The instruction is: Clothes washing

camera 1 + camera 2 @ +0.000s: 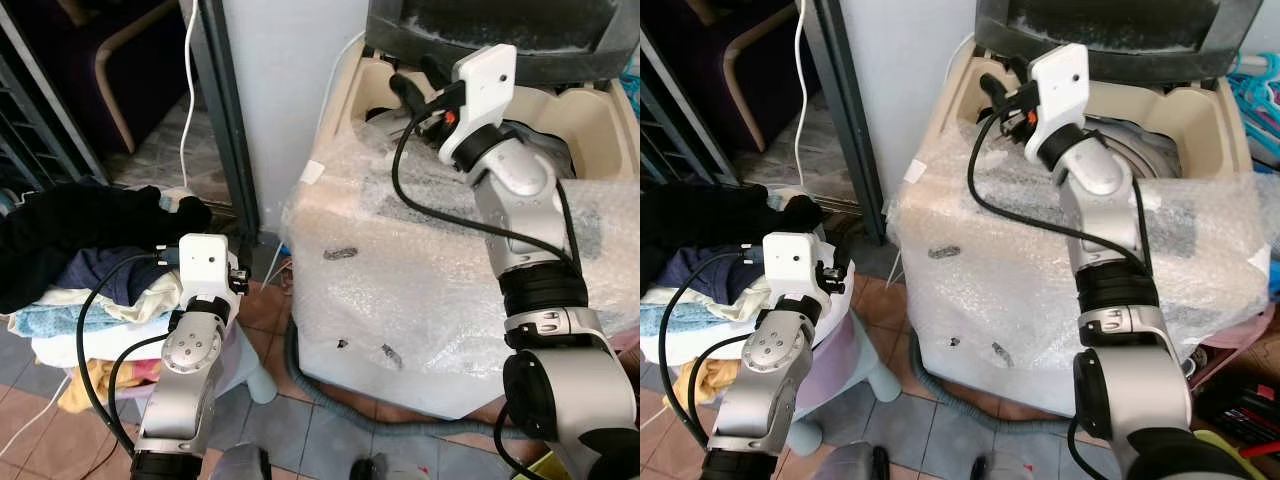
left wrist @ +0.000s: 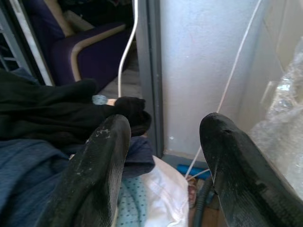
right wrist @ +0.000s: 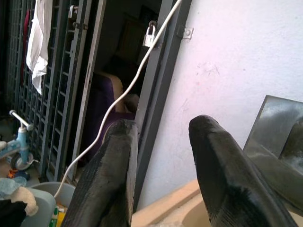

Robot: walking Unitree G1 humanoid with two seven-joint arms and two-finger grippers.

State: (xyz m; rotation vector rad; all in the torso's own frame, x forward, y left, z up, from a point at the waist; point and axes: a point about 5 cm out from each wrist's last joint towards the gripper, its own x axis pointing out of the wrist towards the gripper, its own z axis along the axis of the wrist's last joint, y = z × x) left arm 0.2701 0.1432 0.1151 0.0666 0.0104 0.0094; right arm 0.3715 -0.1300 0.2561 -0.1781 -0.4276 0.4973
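A heap of laundry sits in a pale basket (image 1: 243, 345) at the left: a black garment (image 1: 70, 235) on top, a dark blue one (image 1: 108, 275) and a light blue towel (image 1: 50, 318) beneath. My left gripper (image 2: 163, 127) hovers at the heap's right edge, open and empty, its fingers (image 2: 102, 156) just short of the black cloth (image 2: 52, 111). The top-loading washing machine (image 1: 420, 280), wrapped in bubble wrap, stands with its lid (image 1: 500, 25) raised. My right gripper (image 1: 408, 85) is open and empty over the back left corner of the tub opening (image 1: 565, 150).
A grey door post (image 1: 225, 120) and a hanging white cable (image 1: 187, 90) stand between basket and machine. A grey drain hose (image 1: 330, 395) curls on the tiled floor at the machine's foot. Blue hangers (image 1: 1260, 80) lie at the far right; a purple chair (image 2: 90, 45) is behind the post.
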